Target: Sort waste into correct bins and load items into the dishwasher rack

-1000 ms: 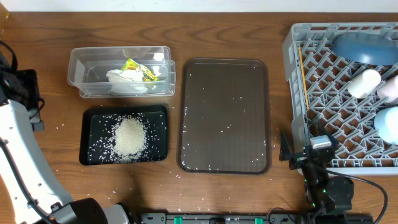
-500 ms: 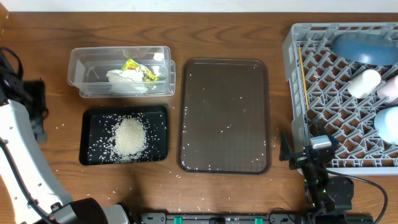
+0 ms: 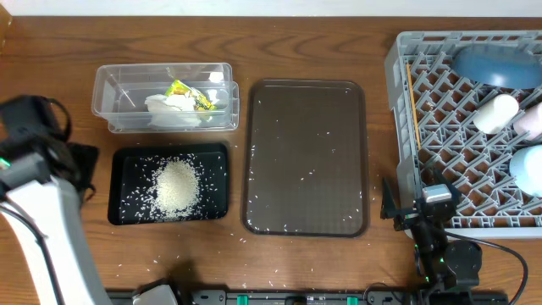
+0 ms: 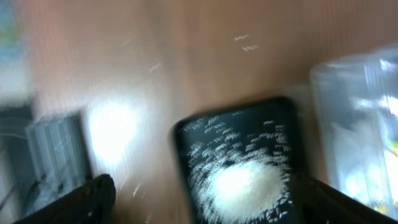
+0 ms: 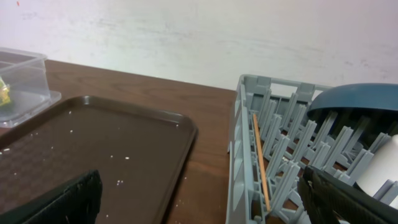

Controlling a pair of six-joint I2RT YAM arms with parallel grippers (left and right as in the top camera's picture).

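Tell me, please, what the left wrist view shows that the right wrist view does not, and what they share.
Only the left wrist view, which is blurred, shows the black tray with the rice heap in it. Only the right wrist view shows the brown serving tray, the grey rack, a chopstick in the rack, the blue bowl and part of the white cup. Both show the clear tub at one edge and the wooden table.
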